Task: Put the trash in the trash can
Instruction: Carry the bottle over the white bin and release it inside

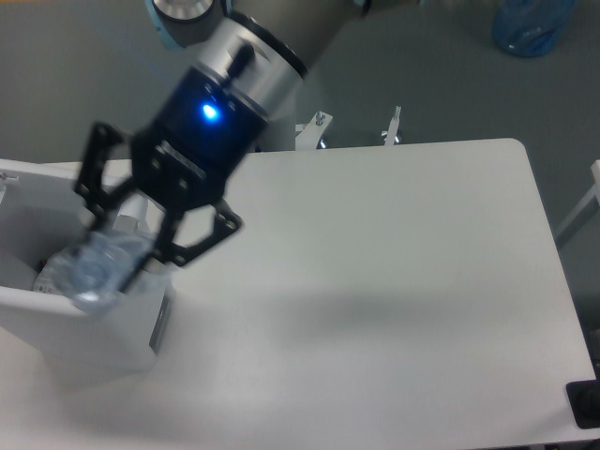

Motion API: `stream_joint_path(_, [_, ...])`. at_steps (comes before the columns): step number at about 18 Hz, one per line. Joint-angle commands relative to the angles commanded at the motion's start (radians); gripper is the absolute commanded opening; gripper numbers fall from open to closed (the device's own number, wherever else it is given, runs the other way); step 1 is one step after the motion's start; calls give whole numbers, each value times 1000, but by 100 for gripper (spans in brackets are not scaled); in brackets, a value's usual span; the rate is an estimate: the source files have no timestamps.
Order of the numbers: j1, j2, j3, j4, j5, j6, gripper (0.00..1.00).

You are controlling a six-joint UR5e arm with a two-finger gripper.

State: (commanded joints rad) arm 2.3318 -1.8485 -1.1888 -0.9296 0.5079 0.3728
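My gripper (117, 248) is high over the table's left side, close to the camera, shut on a crushed clear plastic bottle (97, 265), one piece of the trash. The bottle hangs above the right rim of the white trash can (56, 328). The gripper covers much of the can's opening. At the can's inner left a small patch of the crumpled white paper wad (45, 274) shows past the bottle; the rest of it is hidden.
The white table (394, 281) stretches to the right of the can. A blue object (532, 23) lies on the floor at the top right. The arm's base mount (314, 127) stands behind the table's far edge.
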Motion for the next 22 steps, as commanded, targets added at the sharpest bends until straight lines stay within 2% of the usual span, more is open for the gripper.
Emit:
stream_joint_path(3, [-55,2,-29,2,0,5,14])
stream_joint_path(6, [-97,15,-86,5,4,12,15])
stream_joint_path(8, [-104,32,-124,9,6,21,22])
stream_joint_path(9, [-108,38,-144,11,6,32,30])
stream_joint_path(10, [-112,47,-164,12,6,57,49])
stream_joint_path(12, [-115,57,-201,11,8,129,94])
stream_joint_path(13, [-115,61,-215,9,8,149,100])
stream_joint_path(19, [-105,63,-224,9,11,155,100])
stream_joint_path(22, [-40,63,-227,11,12,152,100])
